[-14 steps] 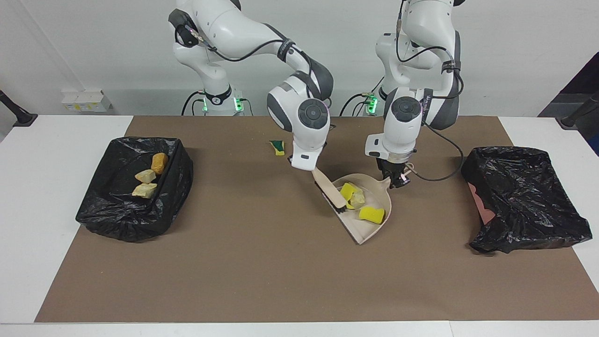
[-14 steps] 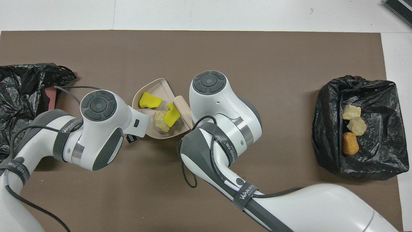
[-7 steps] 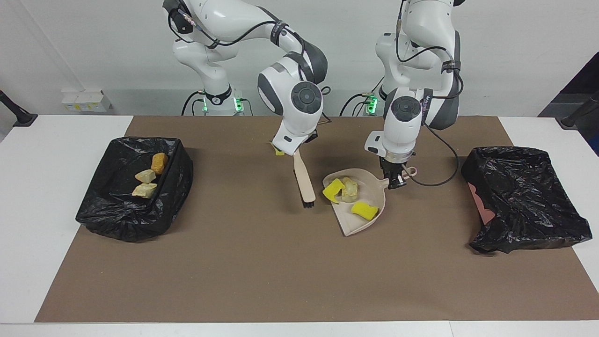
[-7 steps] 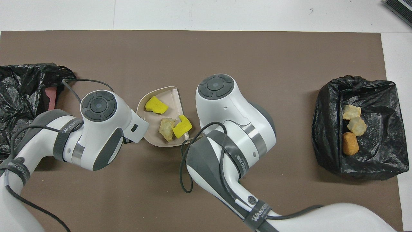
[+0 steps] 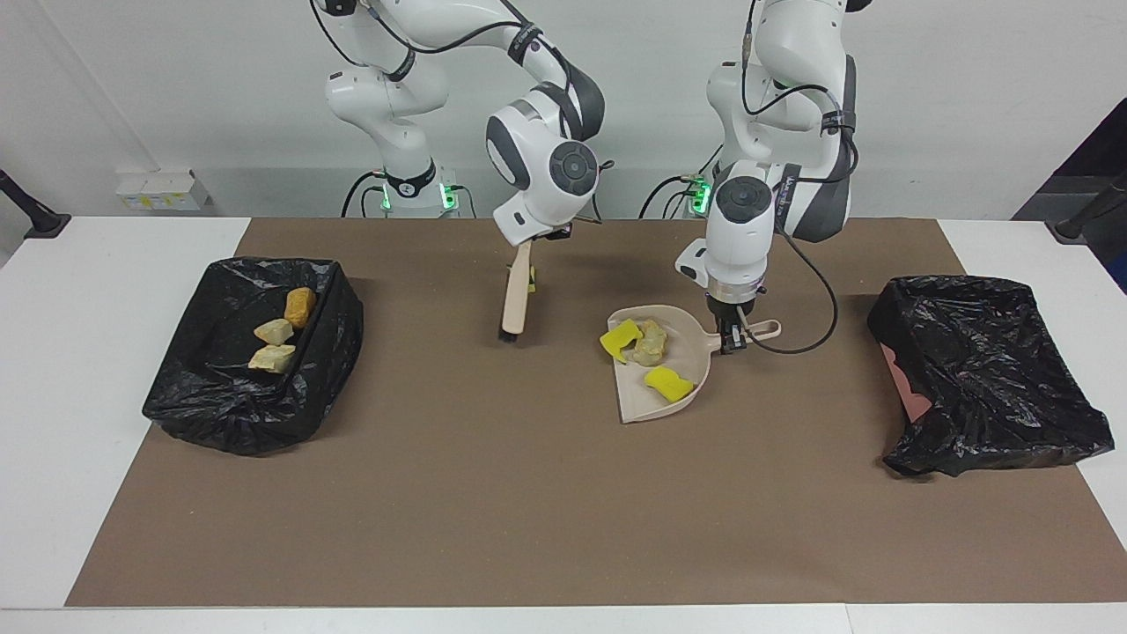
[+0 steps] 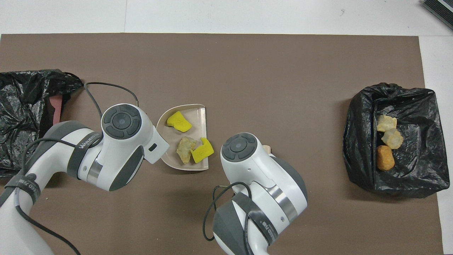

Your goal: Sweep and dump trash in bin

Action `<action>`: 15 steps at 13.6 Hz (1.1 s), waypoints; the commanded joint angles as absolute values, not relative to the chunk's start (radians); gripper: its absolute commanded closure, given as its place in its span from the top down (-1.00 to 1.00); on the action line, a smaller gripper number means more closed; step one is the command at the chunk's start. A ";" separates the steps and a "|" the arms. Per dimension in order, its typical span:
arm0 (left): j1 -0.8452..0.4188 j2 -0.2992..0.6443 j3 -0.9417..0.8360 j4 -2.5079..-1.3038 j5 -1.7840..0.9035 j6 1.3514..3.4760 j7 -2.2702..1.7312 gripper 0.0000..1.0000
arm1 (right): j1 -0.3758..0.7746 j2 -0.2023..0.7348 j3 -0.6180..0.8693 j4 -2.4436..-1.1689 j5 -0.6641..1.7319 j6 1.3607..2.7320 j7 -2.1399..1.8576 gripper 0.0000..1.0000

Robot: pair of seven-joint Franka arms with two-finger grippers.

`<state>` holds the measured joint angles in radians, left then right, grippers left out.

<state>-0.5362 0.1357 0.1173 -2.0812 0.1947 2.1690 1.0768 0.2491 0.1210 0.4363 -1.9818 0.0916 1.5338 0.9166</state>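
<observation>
A beige dustpan (image 5: pixel 636 398) (image 6: pixel 199 122) holds trash: two yellow sponge scraps (image 5: pixel 667 384) (image 6: pixel 178 121) and a bread-like chunk (image 5: pixel 651 342) (image 6: pixel 184 149). My left gripper (image 5: pixel 729 339) is shut on the dustpan's handle. Whether the pan rests on the mat I cannot tell. My right gripper (image 5: pixel 531 239) is shut on the handle of a beige brush (image 5: pixel 515 299), which hangs bristles down over the mat, apart from the dustpan. A sliver of a yellow scrap (image 5: pixel 533 283) peeks out beside the brush. The arms' wrists hide both grippers in the overhead view.
A black-lined bin (image 5: pixel 220 405) (image 6: pixel 357 156) at the right arm's end holds three bread-like chunks. Another black-lined bin (image 5: pixel 986 370) (image 6: pixel 21 106) sits at the left arm's end. A brown mat (image 5: pixel 493 511) covers the table's middle.
My right gripper lifted the brush out of the dustpan and carried it toward the right arm's end. My left gripper turned the dustpan and drew it a little toward the robots.
</observation>
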 commanded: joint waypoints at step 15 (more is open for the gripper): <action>-0.548 0.097 0.124 -2.121 0.218 2.187 1.109 -1.00 | 0.373 0.101 0.431 -2.208 0.258 2.157 0.997 -1.00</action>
<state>-0.5461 0.1281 0.1169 -2.0838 0.1993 2.1583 1.1018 0.4218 -0.0069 0.4308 -2.3240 0.2909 2.1517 1.1360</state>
